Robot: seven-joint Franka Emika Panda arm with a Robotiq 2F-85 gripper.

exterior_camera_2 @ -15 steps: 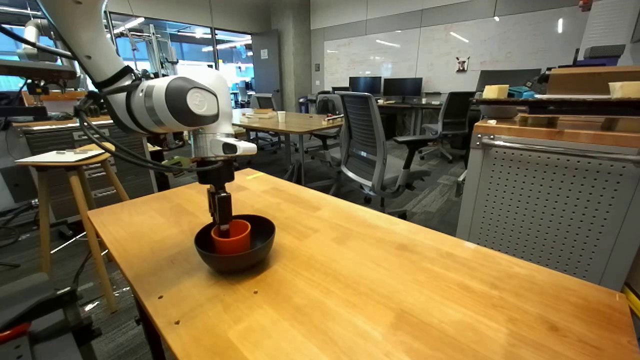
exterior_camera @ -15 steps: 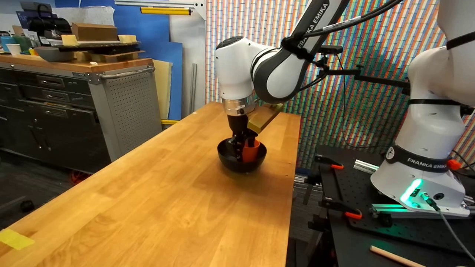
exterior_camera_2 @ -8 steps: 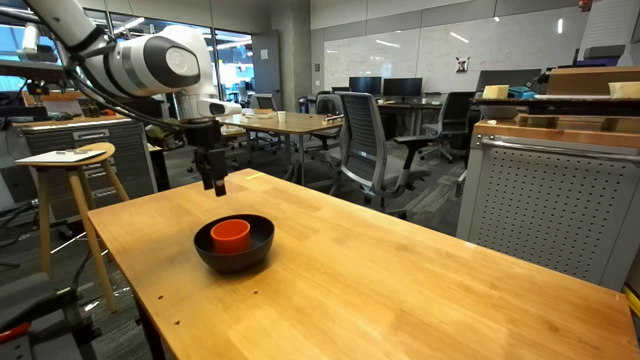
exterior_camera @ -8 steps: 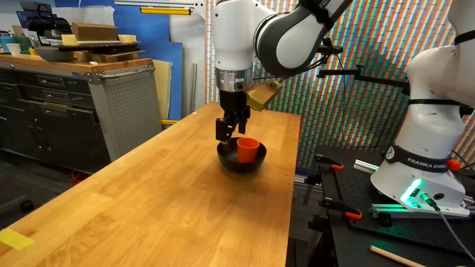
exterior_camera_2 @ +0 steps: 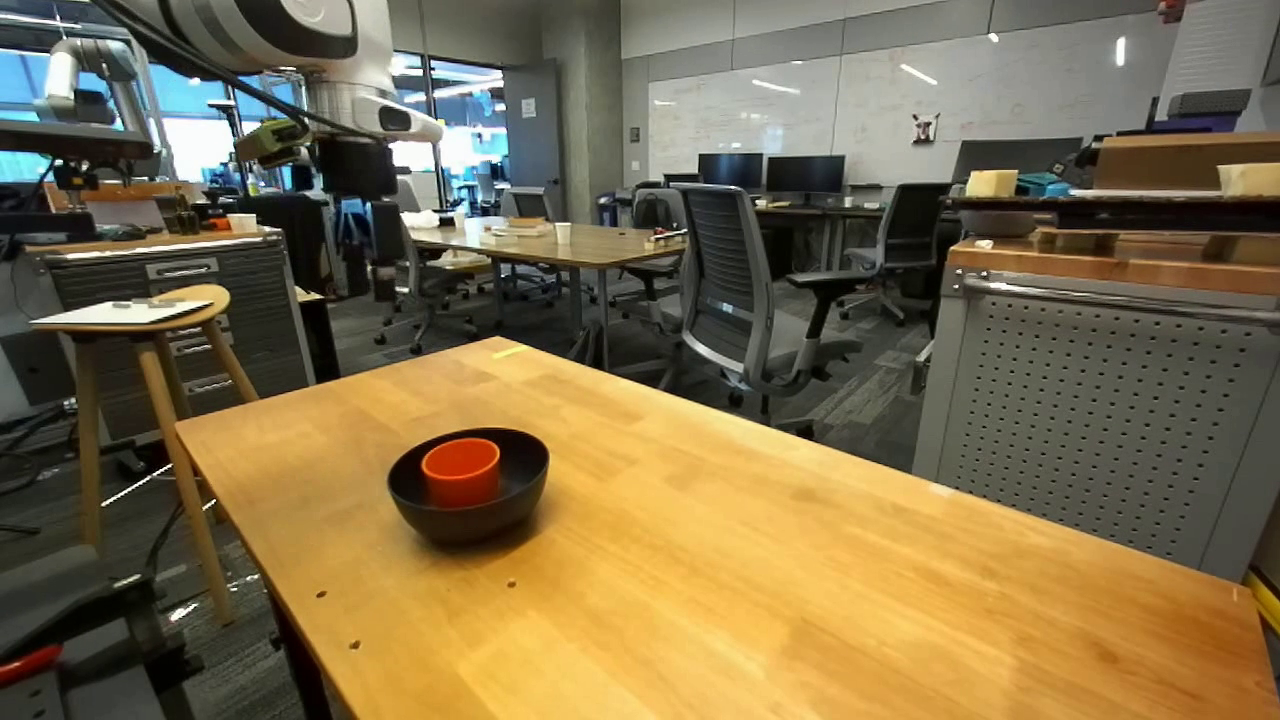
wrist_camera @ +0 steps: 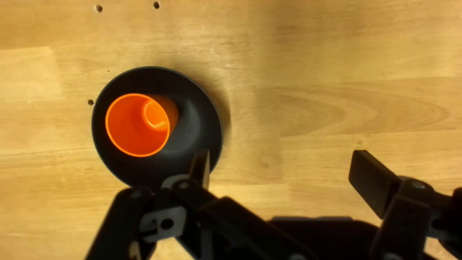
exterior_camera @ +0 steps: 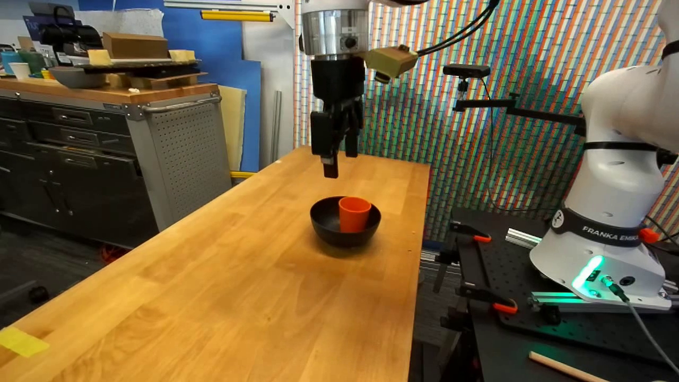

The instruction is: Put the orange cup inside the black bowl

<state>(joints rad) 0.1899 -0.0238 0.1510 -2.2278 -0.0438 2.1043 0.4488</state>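
The orange cup (exterior_camera: 354, 215) stands upright inside the black bowl (exterior_camera: 344, 239) on the wooden table. Both also show in an exterior view, cup (exterior_camera_2: 461, 478) and bowl (exterior_camera_2: 480, 525). In the wrist view the cup (wrist_camera: 135, 126) sits toward one side of the bowl (wrist_camera: 196, 115), its open mouth facing the camera. My gripper (exterior_camera: 341, 160) is open and empty, well above the bowl and apart from the cup. In the wrist view its fingertips (wrist_camera: 281, 168) are wide apart with bare table between them, and one finger overlaps the bowl's edge.
The wooden table (exterior_camera: 254, 286) carries the bowl, near its edge on the robot base's side. A black stand (exterior_camera: 493, 350) holds the robot base. A workbench (exterior_camera: 180, 132) with boxes and a grey bowl (exterior_camera: 79, 78) stands beyond the table. Office chairs (exterior_camera_2: 740, 280) stand behind it.
My gripper was down in the bowl at the cup one second ago. It has risen up and sideways out of the bowl, fingers apart. The cup and bowl have stayed in place.
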